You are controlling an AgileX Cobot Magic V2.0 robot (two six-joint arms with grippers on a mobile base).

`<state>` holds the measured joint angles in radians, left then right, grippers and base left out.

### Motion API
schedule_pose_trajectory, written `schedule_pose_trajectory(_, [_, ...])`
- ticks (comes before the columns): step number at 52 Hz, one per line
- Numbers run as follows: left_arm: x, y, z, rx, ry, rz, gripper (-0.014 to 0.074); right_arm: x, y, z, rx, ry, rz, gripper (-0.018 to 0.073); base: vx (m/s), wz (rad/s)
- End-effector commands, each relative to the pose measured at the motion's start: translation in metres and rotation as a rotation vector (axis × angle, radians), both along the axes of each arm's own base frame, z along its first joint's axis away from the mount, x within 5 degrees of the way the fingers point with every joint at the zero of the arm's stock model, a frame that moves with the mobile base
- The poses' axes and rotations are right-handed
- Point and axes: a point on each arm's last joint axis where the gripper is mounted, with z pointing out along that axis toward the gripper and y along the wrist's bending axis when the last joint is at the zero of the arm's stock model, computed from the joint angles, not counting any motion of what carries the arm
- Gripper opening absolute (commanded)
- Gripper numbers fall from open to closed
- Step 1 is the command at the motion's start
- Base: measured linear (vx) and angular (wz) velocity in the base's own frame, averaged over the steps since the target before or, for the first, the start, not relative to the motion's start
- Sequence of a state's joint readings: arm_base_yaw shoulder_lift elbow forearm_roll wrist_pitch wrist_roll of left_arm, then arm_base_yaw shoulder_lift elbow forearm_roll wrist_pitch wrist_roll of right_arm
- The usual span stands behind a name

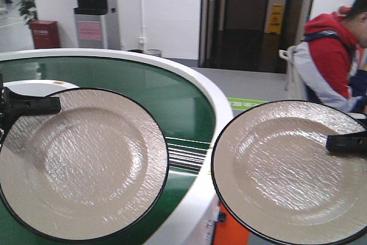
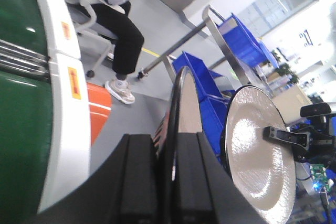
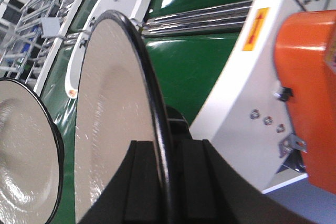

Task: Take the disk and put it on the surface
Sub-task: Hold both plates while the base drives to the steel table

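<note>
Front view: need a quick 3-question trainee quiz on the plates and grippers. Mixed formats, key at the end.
1. True or false: the left gripper is open and holds nothing.
2. Multiple choice: the right gripper is A) open, B) shut on the rim of the right plate, C) out of view.
3. Short answer: in the front view, which plate covers part of the green belt?

Key: 1 false, it is clamped on the rim of the left plate; 2 B; 3 the left plate.
</note>
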<state>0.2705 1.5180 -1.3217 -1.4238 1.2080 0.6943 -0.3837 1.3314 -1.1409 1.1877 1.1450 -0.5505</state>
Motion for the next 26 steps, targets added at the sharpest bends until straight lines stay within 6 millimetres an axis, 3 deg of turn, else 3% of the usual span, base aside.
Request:
schedule_pose_trajectory(1, [-0.0153,-0.0069,0.0368,-0.139,-0.103,-0.036,-0.0008,-0.0067,0.0057,0.0298,0.097,-0.114,-0.010,-0.0009,-0.10,-0.38])
schedule_pose_trajectory(26, [-0.0154,-0.0070,0.0368,-0.139,-0.103,-0.037,-0.0008,-0.0067,0.0057,0.0298,0.097,-0.114,-0.010,-0.0009,-0.08,-0.41])
